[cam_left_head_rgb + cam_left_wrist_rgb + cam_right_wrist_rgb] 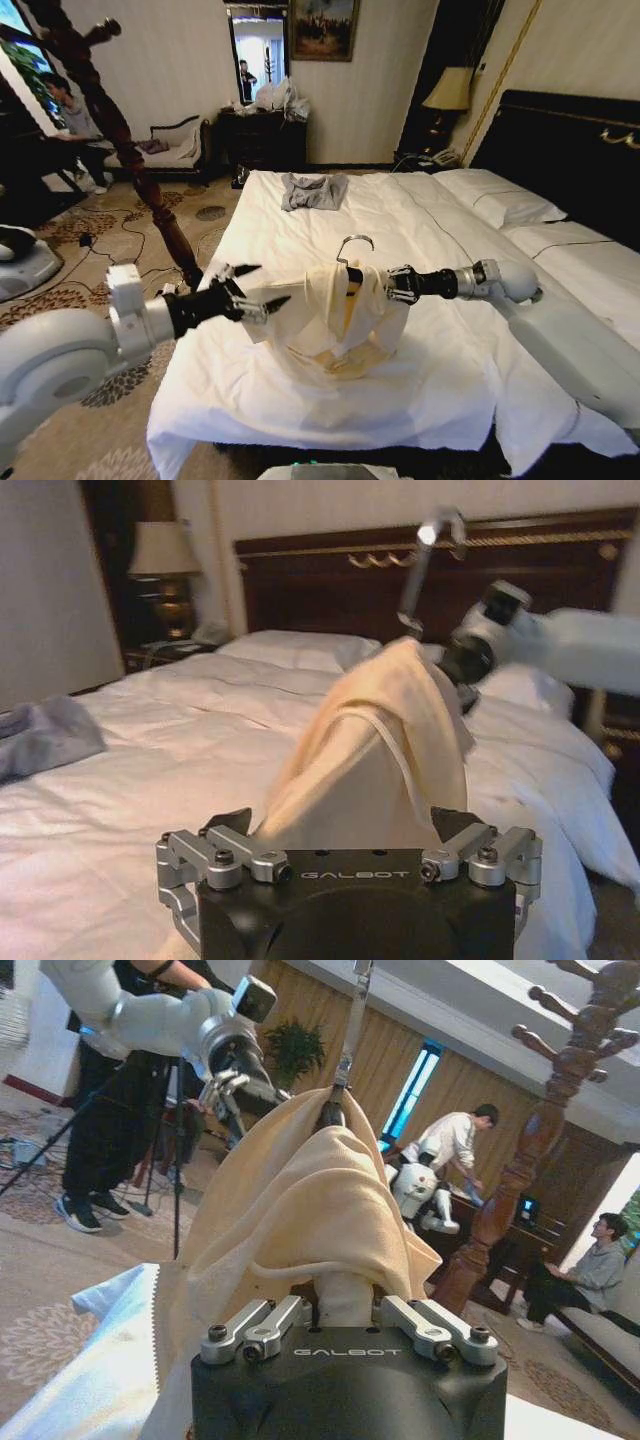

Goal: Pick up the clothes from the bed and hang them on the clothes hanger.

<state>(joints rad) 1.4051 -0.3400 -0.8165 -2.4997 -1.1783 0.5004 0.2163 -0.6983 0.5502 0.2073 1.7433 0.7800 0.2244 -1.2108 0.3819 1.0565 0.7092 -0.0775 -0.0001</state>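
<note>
The cream-yellow clothes (pixel 340 315) hang draped over the clothes hanger (pixel 352 275), whose silver hook (pixel 355 243) stands up above the collar. They are held just above the white bed (pixel 420 220), near its foot. My right gripper (pixel 388 285) is shut on the shirt's shoulder; in the right wrist view the fabric (pixel 300 1200) covers its fingertips and the hook (pixel 350 1030) rises beyond. My left gripper (pixel 262 287) is open at the shirt's other side, its black fingers spread beside the sleeve. In the left wrist view the cloth (pixel 380 750) rises between the wide jaws.
A small grey garment (pixel 313 190) lies at the far side of the bed. White pillows (pixel 500 200) rest against the black headboard (pixel 570 150) on the right. A tall dark wooden coat stand (pixel 130 150) rises left of the bed. Patterned carpet with cables lies below it.
</note>
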